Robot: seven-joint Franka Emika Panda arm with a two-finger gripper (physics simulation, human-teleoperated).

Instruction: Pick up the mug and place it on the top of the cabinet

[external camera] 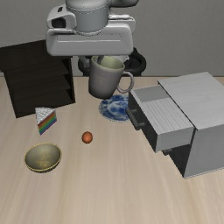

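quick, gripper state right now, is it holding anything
Gripper: closed, holding the grey-beige ceramic mug, which hangs tilted beside the blue patterned plate.

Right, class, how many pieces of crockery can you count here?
3: a beige ceramic mug just under the gripper, a blue patterned plate below it, and an olive-green bowl low at the exterior view's left. The arm may hide others.

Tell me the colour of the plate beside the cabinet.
Blue and white, in a mottled pattern. The plate shows best in the exterior view.
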